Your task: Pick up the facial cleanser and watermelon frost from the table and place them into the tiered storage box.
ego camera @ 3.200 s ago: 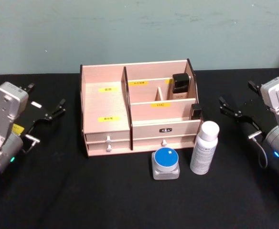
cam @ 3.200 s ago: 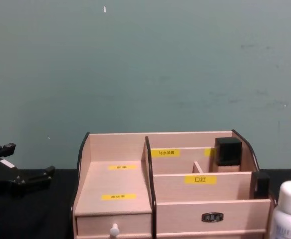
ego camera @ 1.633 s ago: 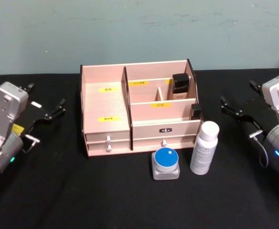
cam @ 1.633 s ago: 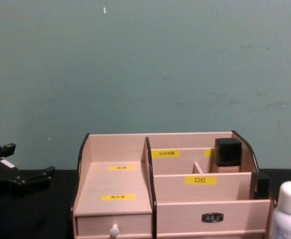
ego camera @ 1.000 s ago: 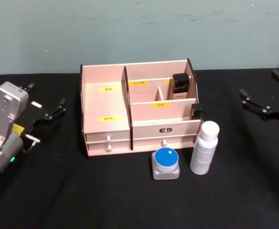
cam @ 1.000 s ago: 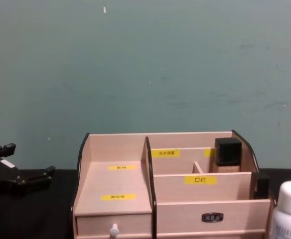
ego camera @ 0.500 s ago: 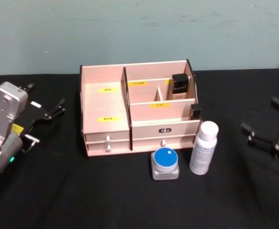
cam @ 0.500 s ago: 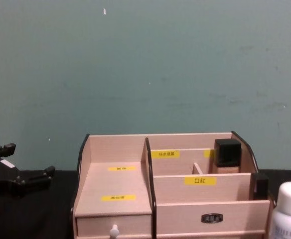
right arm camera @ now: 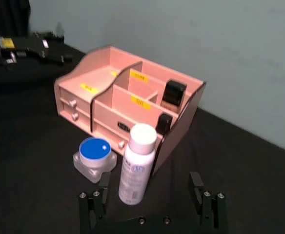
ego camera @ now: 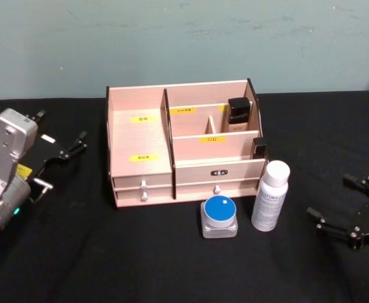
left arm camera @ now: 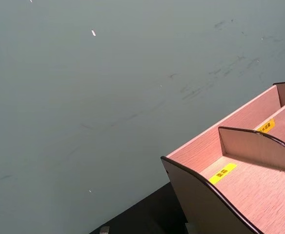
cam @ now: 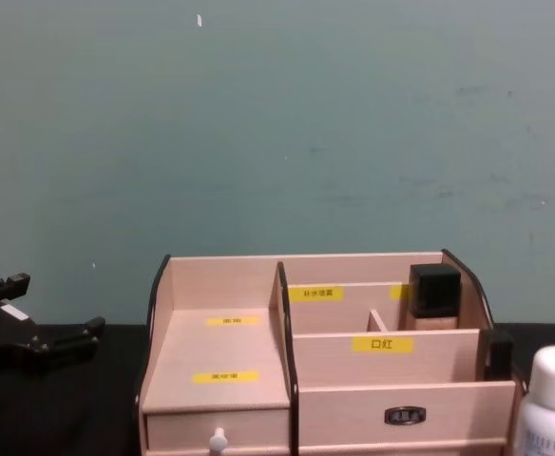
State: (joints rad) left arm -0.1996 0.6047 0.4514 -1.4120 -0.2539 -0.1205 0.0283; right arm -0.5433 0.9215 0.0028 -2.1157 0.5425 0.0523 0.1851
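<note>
The right gripper (ego camera: 328, 196) had been moved from beside the light wooden tiered storage box (ego camera: 235, 169) to a position near the right of the white, smooth cylindrical plastic bottle (ego camera: 270, 196). Its black fingers were spread wide, and in the right wrist view the bottle was framed between them, untouched. A grasp of that bottle was judged to be next. The squat jar with a glossy round blue lid (ego camera: 219, 214) stood beside it on the matt black cloth (ego camera: 140, 259), both just in front of the box's drawers, neither yet stored. The left gripper (ego camera: 61, 129) was parked at far left, fingers apart.
</note>
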